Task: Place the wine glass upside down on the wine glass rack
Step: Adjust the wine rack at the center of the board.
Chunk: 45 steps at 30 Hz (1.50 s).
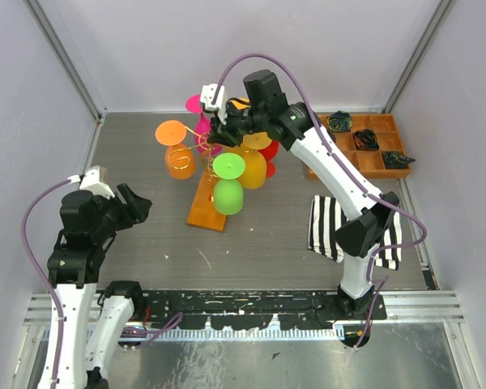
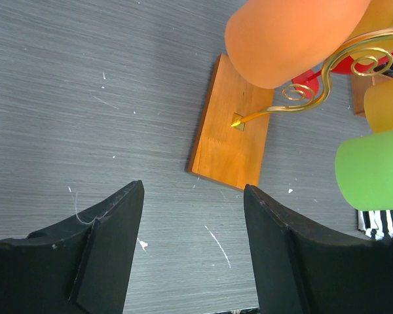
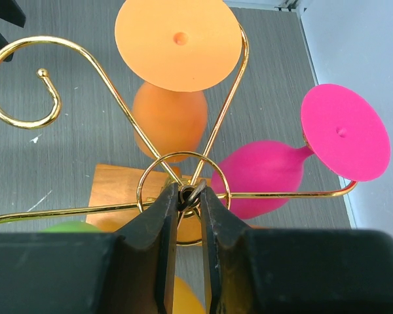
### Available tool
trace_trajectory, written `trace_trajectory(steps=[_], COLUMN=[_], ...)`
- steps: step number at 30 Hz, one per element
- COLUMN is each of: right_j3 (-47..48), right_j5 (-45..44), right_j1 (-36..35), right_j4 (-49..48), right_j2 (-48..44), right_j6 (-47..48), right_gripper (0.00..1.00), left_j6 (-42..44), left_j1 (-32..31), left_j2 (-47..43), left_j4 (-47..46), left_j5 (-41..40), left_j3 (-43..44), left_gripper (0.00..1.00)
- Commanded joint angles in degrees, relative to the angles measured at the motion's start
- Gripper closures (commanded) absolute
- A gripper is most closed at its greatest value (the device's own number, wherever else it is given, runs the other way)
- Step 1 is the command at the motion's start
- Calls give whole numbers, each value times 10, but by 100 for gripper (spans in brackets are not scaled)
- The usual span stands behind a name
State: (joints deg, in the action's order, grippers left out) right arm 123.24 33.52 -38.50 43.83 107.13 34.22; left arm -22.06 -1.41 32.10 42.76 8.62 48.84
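The wine glass rack [image 1: 213, 139], gold wire with scroll arms on an orange-brown wooden base [image 1: 207, 204], stands mid-table. Several wine glasses hang upside down on it: orange [image 1: 178, 156], green [image 1: 228, 186], pink [image 1: 199, 105], yellow [image 1: 253, 164] and red [image 1: 270, 152]. My right gripper [image 1: 219, 134] is above the rack's centre. In the right wrist view it [image 3: 191, 195] is shut on a small ring at the top of the rack's post, with the orange glass [image 3: 173, 118] and pink glass [image 3: 265, 176] beyond. My left gripper [image 2: 193, 190] is open and empty over the table, short of the base [image 2: 229, 144].
A compartmented wooden tray [image 1: 382, 164] with dark items sits at the back right. A black-and-white striped cloth [image 1: 326, 223] lies by the right arm. Enclosure walls close in the left, back and right sides.
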Motion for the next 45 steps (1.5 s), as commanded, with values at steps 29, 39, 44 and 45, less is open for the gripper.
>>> trace_trajectory(steps=[29, 39, 44, 45], right_j3=[34, 16, 7, 8], right_j5=[-12, -36, -48, -49], right_j1=[-36, -37, -37, -36], right_j4=[-88, -122, -148, -150], right_j2=[17, 10, -3, -5], right_j6=[-10, -31, -48, -53], right_gripper=[80, 62, 55, 53], left_j6=[7, 7, 7, 7], left_j1=[-2, -2, -2, -2], left_j2=[-1, 1, -1, -1], left_j4=[-8, -8, -8, -8], left_j5=[1, 3, 3, 2], left_j3=[-5, -5, -5, -6], left_gripper=[30, 30, 30, 30])
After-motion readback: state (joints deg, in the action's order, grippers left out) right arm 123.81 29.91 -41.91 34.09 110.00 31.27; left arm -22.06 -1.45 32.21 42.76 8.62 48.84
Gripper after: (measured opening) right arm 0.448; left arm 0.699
